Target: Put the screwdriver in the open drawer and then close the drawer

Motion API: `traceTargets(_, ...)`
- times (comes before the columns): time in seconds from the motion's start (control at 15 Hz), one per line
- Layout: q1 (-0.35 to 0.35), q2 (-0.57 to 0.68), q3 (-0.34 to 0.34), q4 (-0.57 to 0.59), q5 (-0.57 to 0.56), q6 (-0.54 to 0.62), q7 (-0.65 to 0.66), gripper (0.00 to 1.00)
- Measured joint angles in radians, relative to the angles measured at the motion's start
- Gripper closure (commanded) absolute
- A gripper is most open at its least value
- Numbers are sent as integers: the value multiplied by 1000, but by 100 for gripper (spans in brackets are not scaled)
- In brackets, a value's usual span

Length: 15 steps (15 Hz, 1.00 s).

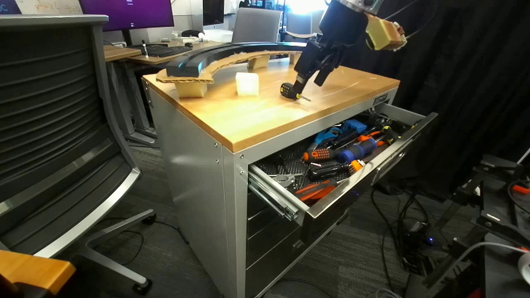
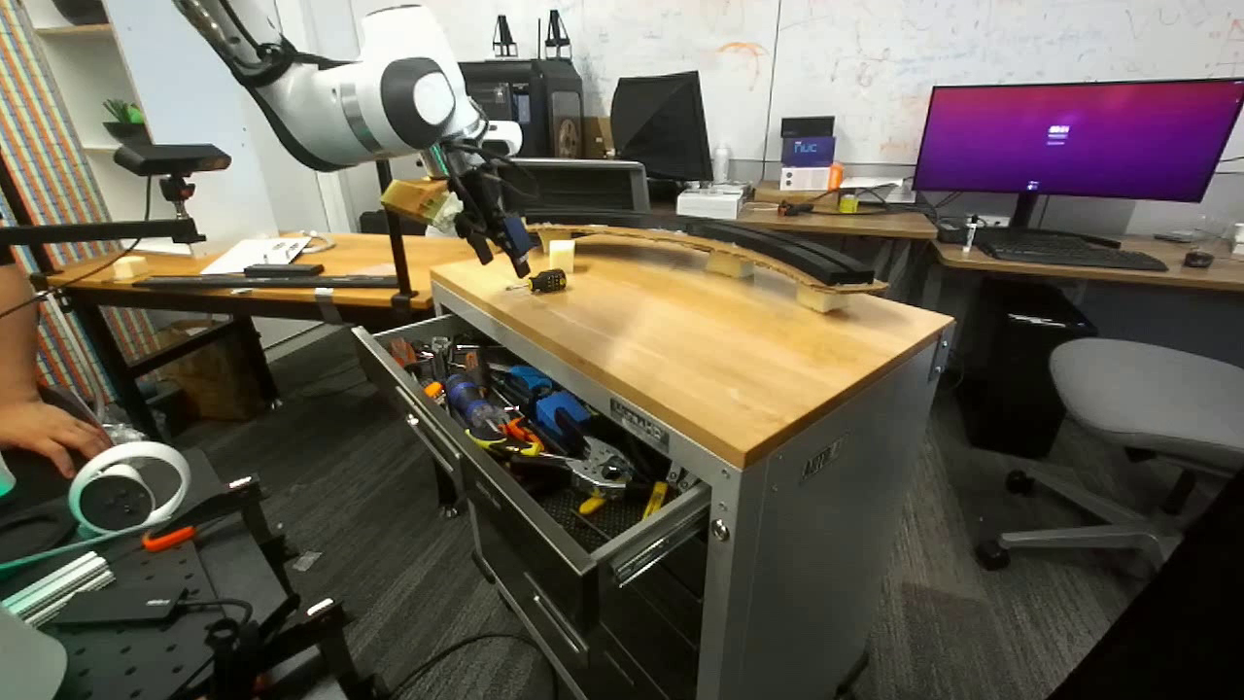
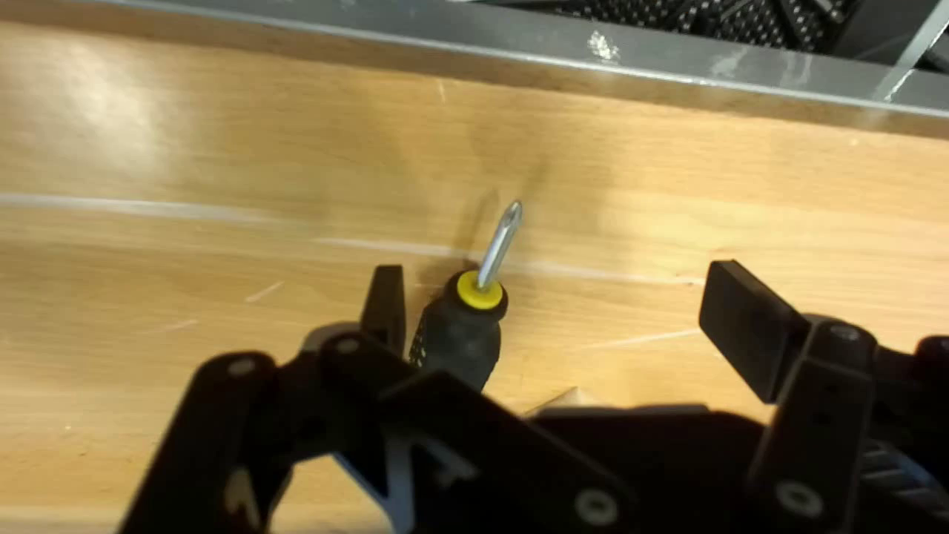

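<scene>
The screwdriver [image 1: 287, 90] is stubby and black with a yellow collar and a short metal shaft. It lies on the wooden cabinet top near the front edge, also seen in an exterior view [image 2: 549, 281]. In the wrist view, the screwdriver [image 3: 456, 337] sits between the open fingers, close to the left one; the rear of its handle is hidden behind that finger. My gripper [image 1: 308, 82] points down at the top, its fingers wide apart in the wrist view [image 3: 571, 311]. The grey top drawer [image 1: 352, 182] is pulled open in both exterior views [image 2: 530, 520].
The drawer holds several tools, among them an orange-handled one [image 1: 319, 155] and a blue one [image 2: 562, 413]. A pale block [image 1: 247, 84] stands on the cabinet top. A curved black piece on cardboard [image 2: 777, 251] runs along the back. A chair [image 1: 54, 124] stands beside the cabinet.
</scene>
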Motion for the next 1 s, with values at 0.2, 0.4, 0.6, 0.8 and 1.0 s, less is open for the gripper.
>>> traceTargets(0.2,59,82,-84,56,-158,79,167,25)
traceTargets(0.4,148,131,-205,116,-329,102,331,49)
traceTargets(0.6,205,159,-281,156,-418,103,432,74)
traceTargets(0.8,212,171,-286,159,-422,102,445,87)
traceTargets(1.0,92,165,-160,157,-284,85,246,86)
